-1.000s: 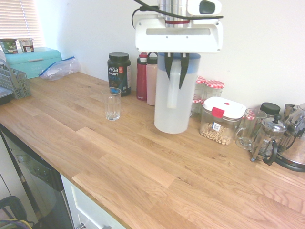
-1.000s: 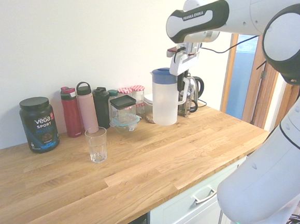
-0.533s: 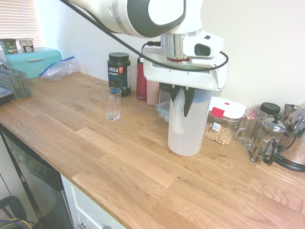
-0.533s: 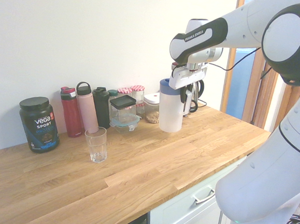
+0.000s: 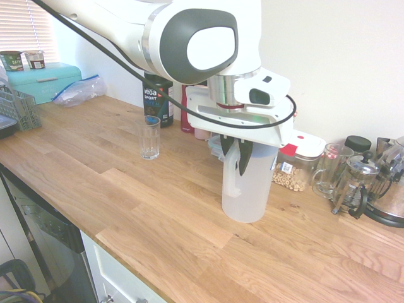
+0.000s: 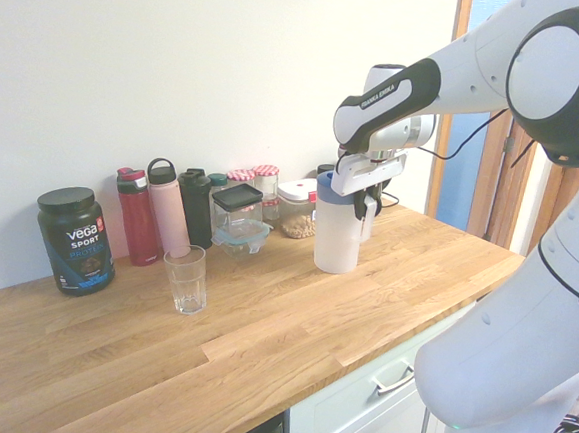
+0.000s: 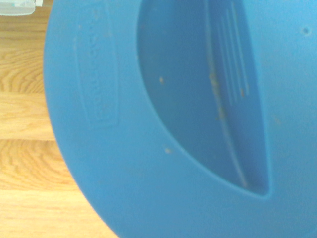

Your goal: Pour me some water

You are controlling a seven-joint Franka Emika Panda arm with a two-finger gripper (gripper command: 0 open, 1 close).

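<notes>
First exterior view: hand (image 5: 237, 158) clamps the jug's (image 5: 246, 196) handle from above.

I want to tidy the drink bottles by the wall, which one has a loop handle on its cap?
The pale pink bottle with the black loop-handled cap, standing between the dark red bottle and the black bottle; neither neighbour's cap has a loop.

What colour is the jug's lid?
Blue; the jug lid fills the wrist view.

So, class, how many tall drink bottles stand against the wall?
3, side by side in the second exterior view: a red bottle, a pink bottle and a dark bottle. Others may be hidden.
</notes>
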